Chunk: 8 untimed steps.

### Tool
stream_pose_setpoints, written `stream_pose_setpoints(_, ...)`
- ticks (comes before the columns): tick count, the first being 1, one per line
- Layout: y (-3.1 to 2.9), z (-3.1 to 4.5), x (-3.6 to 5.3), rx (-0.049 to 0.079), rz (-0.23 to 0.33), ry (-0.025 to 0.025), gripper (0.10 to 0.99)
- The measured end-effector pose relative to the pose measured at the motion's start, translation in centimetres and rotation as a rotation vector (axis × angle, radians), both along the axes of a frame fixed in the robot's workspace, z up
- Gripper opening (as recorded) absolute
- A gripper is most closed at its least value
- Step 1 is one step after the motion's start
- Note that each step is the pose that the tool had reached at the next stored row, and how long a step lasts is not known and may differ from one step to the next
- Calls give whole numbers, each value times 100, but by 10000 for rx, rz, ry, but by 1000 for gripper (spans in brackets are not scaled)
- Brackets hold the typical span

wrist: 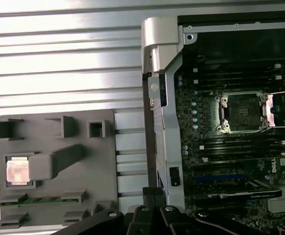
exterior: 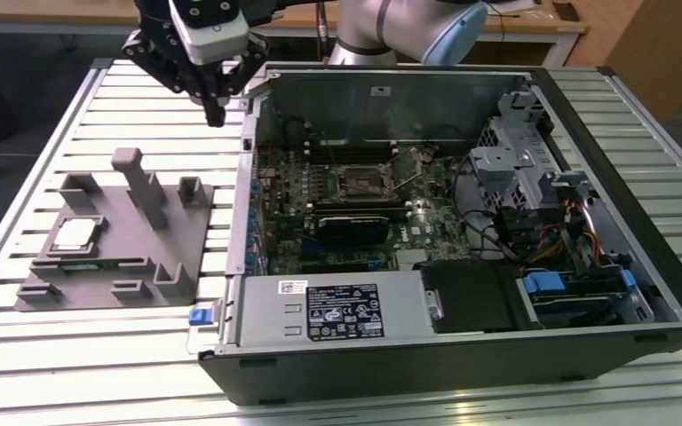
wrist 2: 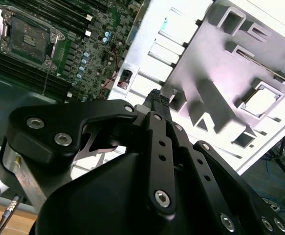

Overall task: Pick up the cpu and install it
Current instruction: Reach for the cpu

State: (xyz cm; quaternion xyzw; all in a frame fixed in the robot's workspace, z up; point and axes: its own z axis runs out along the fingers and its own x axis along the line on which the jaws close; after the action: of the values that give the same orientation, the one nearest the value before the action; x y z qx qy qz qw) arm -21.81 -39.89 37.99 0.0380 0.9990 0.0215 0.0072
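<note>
Hiding part of cpu [wrist: 18,171], a fixture block [wrist: 40,166]; gripper [exterior: 214,115] closed.

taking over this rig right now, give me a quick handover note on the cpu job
Gripper: shut, holding nothing, over the slatted table beside a corner of the open pc case.
Cpu: flat in its pocket in the grey fixture, on the exterior view's left, well apart from the gripper.
Socket: on the motherboard inside the case, no cpu in it.
Done: nothing that shows.
Left: cpu not yet picked up, not yet installed.
</note>
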Motion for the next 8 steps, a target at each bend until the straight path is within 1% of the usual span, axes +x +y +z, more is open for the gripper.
stream_pose_setpoints(8,0,-7,-56,-1,0,3,106)
